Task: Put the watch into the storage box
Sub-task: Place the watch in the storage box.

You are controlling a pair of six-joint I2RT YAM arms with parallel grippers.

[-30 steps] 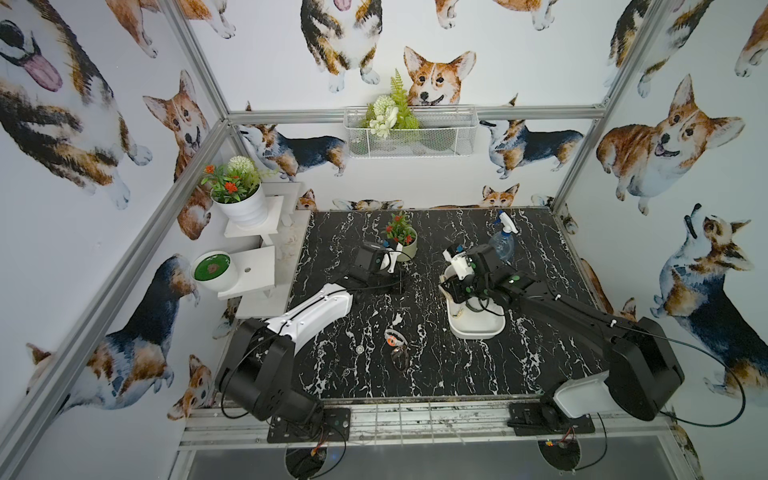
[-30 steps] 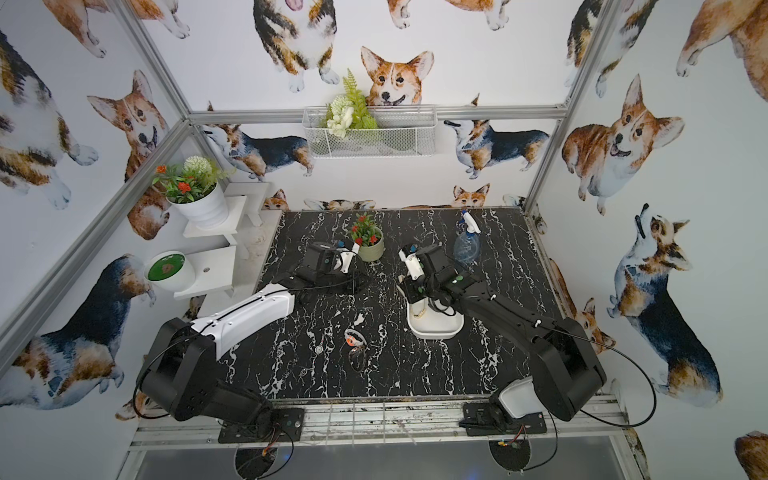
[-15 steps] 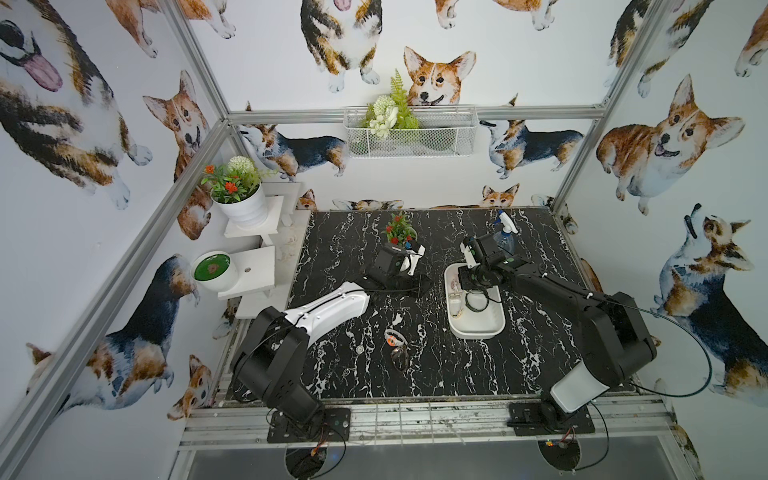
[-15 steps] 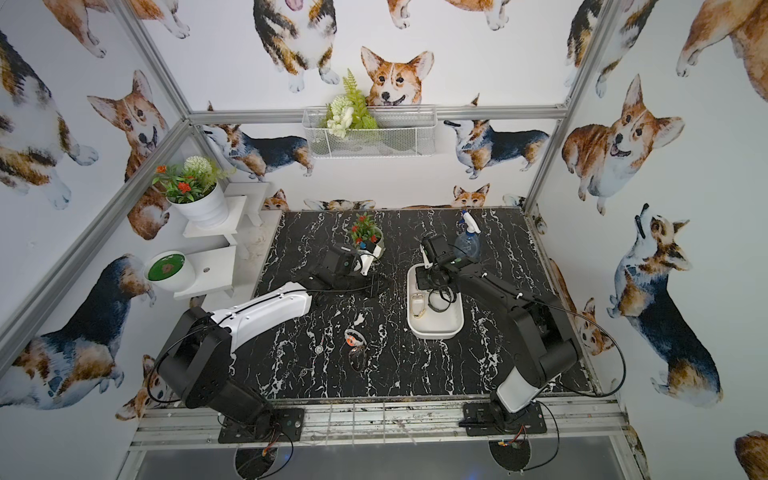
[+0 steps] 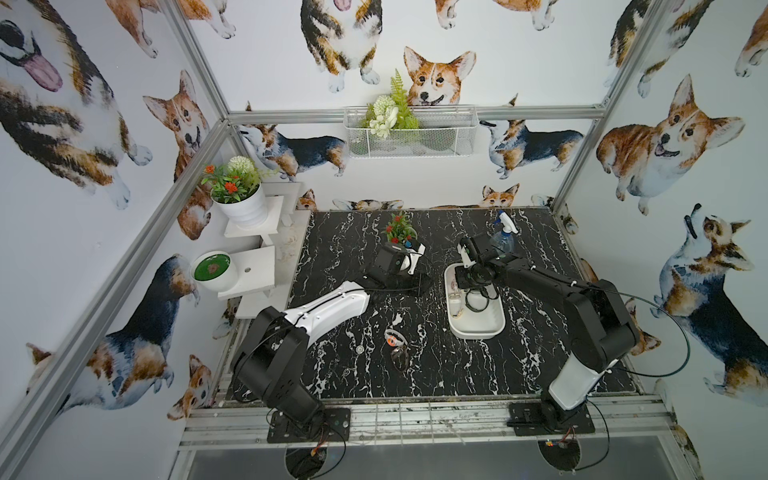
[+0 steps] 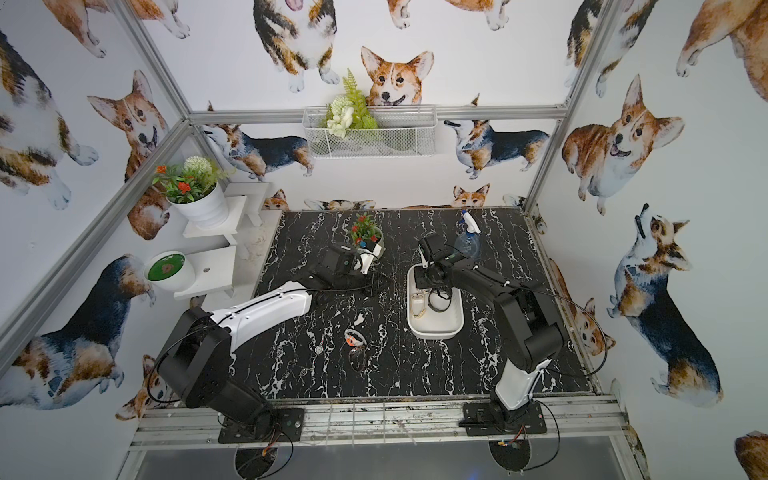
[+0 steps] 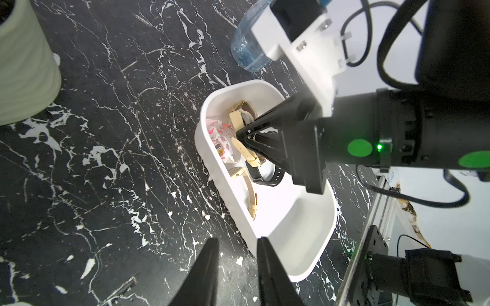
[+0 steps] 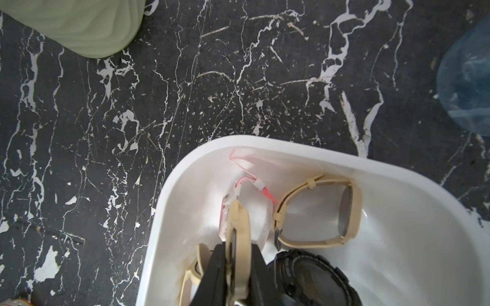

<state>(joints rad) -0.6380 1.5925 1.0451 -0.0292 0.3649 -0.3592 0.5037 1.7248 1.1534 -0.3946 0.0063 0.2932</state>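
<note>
The storage box (image 5: 478, 332) (image 6: 436, 332) is a shallow white tub right of the table's middle. My right gripper (image 5: 459, 284) (image 6: 419, 286) (image 7: 238, 135) (image 8: 237, 249) reaches down into its far end, shut on the strap of a beige watch (image 8: 240, 220) (image 7: 249, 156). A second beige watch (image 8: 318, 212), a pink-white one (image 7: 221, 143) and a black one (image 8: 313, 275) lie in the box (image 8: 265, 143) beside it. My left gripper (image 5: 426, 280) (image 7: 236, 239) hangs open and empty just outside the box's left wall (image 7: 305, 275). An orange-faced watch (image 5: 394, 337) (image 6: 353, 337) and a dark one (image 5: 399, 357) lie on the table in front.
A pale green pot with red flowers (image 5: 401, 232) stands behind my left gripper. Behind the box is a blue spray bottle (image 5: 500, 239). White shelves with plant pots (image 5: 245, 208) line the left edge. A wire basket (image 5: 411, 133) hangs on the back wall.
My right arm has swung its elbow in to the left while the gripper, with the beige watch, stayed over the box's far end. The left gripper has shifted right, closer to the box.
</note>
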